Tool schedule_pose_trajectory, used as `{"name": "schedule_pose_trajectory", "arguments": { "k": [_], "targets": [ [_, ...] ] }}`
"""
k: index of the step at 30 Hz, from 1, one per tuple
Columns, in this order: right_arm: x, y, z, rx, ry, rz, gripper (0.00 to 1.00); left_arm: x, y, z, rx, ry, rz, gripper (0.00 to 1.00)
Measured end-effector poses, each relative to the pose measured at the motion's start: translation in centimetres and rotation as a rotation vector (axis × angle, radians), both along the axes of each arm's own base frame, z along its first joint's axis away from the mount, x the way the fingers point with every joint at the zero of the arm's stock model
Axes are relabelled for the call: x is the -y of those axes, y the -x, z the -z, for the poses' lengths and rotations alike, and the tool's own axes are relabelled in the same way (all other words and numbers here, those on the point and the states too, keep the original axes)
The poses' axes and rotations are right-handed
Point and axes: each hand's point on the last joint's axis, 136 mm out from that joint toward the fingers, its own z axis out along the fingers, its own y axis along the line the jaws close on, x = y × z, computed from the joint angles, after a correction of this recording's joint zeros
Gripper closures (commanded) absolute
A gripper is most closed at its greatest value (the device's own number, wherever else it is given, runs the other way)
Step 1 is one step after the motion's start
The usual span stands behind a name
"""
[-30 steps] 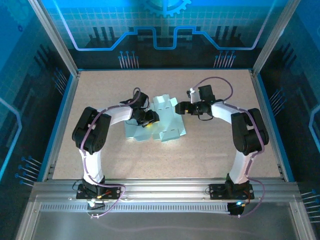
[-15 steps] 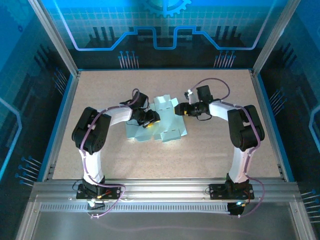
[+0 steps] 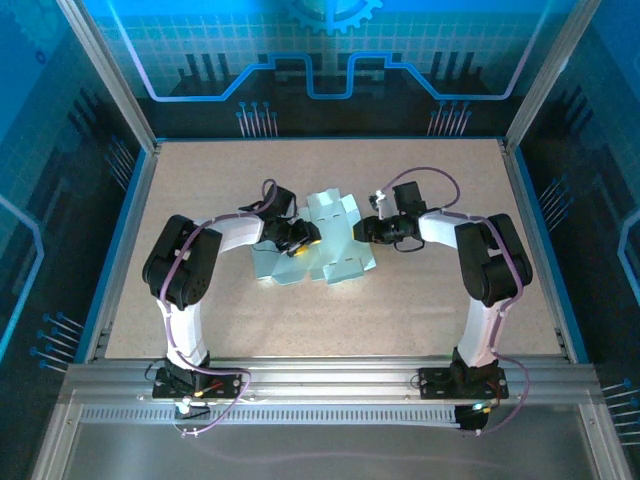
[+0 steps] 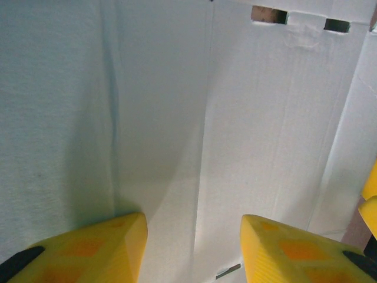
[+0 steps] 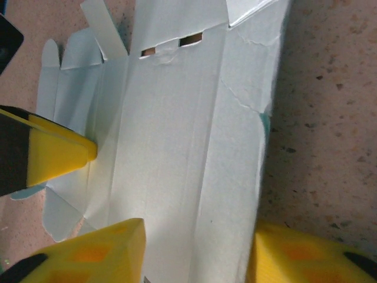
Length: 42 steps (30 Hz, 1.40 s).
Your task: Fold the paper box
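Observation:
The paper box [image 3: 335,252] is a pale blue-white die-cut sheet lying mostly flat at mid-table, with creases, flaps and two small slots [image 5: 171,46]. My left gripper [image 3: 300,240] is over its left part. In the left wrist view its yellow fingers [image 4: 100,247] stand apart over a crease of the card [image 4: 235,118], holding nothing. My right gripper [image 3: 366,230] is at the sheet's right edge. One of its fingers [image 5: 94,253] is over the card [image 5: 177,130] and the other is beside the edge, above the table. A left gripper finger [image 5: 59,154] is over the sheet, left of its middle.
The speckled tabletop [image 3: 200,300] is ringed by a blue border and metal frame posts [image 3: 110,80]. A metal rail [image 3: 330,375] runs along the near edge, where both arm bases are bolted. Purple cables loop over both arms.
My right gripper has moved slightly nearer, onto the sheet's right edge, and its jaws have narrowed. The left arm and the sheet have barely moved.

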Motion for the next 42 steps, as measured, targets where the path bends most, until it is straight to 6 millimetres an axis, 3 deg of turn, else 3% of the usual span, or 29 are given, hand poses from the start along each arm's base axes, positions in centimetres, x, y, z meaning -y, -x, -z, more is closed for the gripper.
{"name": "schedule_pose_trajectory", "arguments": {
  "k": [8,14,24,31,38,42],
  "targets": [
    [0.0,-0.5,-0.2,0.022,0.022,0.004,1.0,0.1,0.0,0.0,-0.001,0.004,-0.001,0.51],
    [0.2,-0.6,-0.1,0.021,0.047,0.014,1.0,0.2,0.1,-0.2,0.008,0.017,0.005,0.44],
    [0.3,0.4,0.1,0.082,0.224,-0.067,1.0,0.1,0.9,-3.2,0.068,0.026,-0.002,0.02],
    [1.1,0.5,-1.2,0.184,0.439,-0.083,1.0,0.0,-0.4,-6.3,0.124,0.016,-0.028,0.01],
    [1.5,0.8,-1.3,0.254,0.61,-0.11,1.0,1.5,-4.8,-11.9,0.236,0.034,-0.018,0.06],
    [1.5,0.8,-1.3,0.264,0.628,-0.117,1.0,2.4,-6.9,-13.2,0.26,0.028,-0.002,0.11]
  ]
}}
